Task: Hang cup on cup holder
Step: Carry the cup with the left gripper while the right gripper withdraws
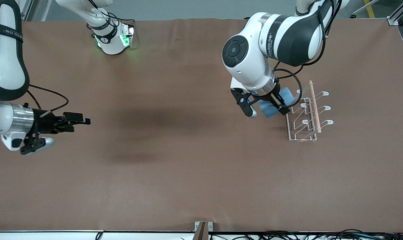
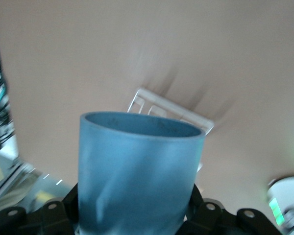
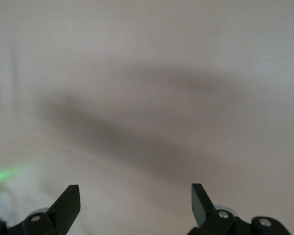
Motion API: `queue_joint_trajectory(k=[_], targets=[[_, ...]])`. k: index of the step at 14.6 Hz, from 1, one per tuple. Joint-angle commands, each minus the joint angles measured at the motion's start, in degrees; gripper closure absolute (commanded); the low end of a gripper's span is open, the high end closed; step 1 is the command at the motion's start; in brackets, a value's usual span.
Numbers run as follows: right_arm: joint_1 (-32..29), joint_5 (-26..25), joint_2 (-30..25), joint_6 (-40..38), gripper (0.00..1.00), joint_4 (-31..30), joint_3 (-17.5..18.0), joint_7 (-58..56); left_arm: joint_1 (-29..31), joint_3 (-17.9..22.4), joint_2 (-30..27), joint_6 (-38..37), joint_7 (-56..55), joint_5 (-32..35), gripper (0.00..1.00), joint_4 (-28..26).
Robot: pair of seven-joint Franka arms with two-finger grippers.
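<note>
- The left claw (image 1: pixel 268 106) is clamped on the cup (image 1: pixel 275 104), holding it in the air just beside the cup holder (image 1: pixel 308 113), at the holder's edge toward the right arm's end of the bench (image 1: pixel 174 173); in the left wrist view the cup (image 2: pixel 139 171) fills the space between the black fingers (image 2: pixel 206 210), its open rim facing away from the camera.
- The cup holder stands on the bench near the left arm's end, its wooden dowel (image 1: pixel 314 106) running along the top and its white looped prongs (image 1: pixel 324 108) angled upward to either side; no cup hangs on it yet.
- The relation that matters: the cup lies on its side in the grip, its long axis roughly level, and the wrist view shows the white wire of the rack (image 2: pixel 171 110) just past the open rim; but I judge the mouth still points away from the holder, and the coming move turns on lining that mouth up with one prong on the near row and sliding it over.
- The left arm is plainly the nearer one, being right at the rack.
- The right claw (image 1: pixel 76 120) waits over bare bench toward the right arm's end, well apart from the rack; its fingers (image 3: pixel 68 203) stand wide apart with nothing between them.
- Risk, as a guess: a rim arriving off-centre could catch a loop and shove the light wire rack along the bench.
</note>
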Motion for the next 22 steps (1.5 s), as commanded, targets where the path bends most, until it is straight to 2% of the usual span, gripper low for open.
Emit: queue_joint_trajectory(k=[1,4,7,8,10,12,14,16,22], targets=[[0.4,-8.9,-2.6,-2.0,0.0,2.4,1.0,4.3,-0.4,-0.1,1.1,-4.2,6.0,9.3,0.81,-0.7],[0.3,-16.7,-4.3,-4.5,0.0,5.4,2.7,7.8,-0.4,-0.2,1.9,-7.1,8.6,17.5,0.83,-3.2],[-0.8,-20.9,-4.2,-4.7,0.0,8.3,2.5,4.9,0.3,-0.1,2.4,-9.2,8.4,19.7,0.85,-6.4],[-1.4,-21.3,-4.2,-4.7,0.0,8.8,2.6,3.8,0.7,-0.1,2.4,-9.2,8.3,20.3,0.85,-7.7],[-1.4,-21.6,-4.2,-10.8,0.0,11.9,2.6,4.2,2.0,-0.1,2.8,-9.8,8.3,20.5,0.88,-10.9],[-2.1,-20.9,-3.9,-10.6,0.0,14.0,2.6,2.8,2.5,-0.1,3.3,-9.7,8.1,20.8,0.91,-12.1],[-2.4,-21.0,-4.1,-11.1,0.0,14.5,2.2,2.5,3.1,-0.1,7.1,-9.9,8.1,24.8,0.93,-12.3],[-2.7,-20.6,-4.8,-14.9,0.02,14.3,2.2,2.9,3.4,-0.1,8.7,-10.1,7.7,25.6,0.94,-13.2],[-2.9,-20.7,-7.5,-12.2,0.0,12.5,2.5,9.5,3.7,-0.1,13.8,-10.0,4.6,29.2,0.94,-14.0]])
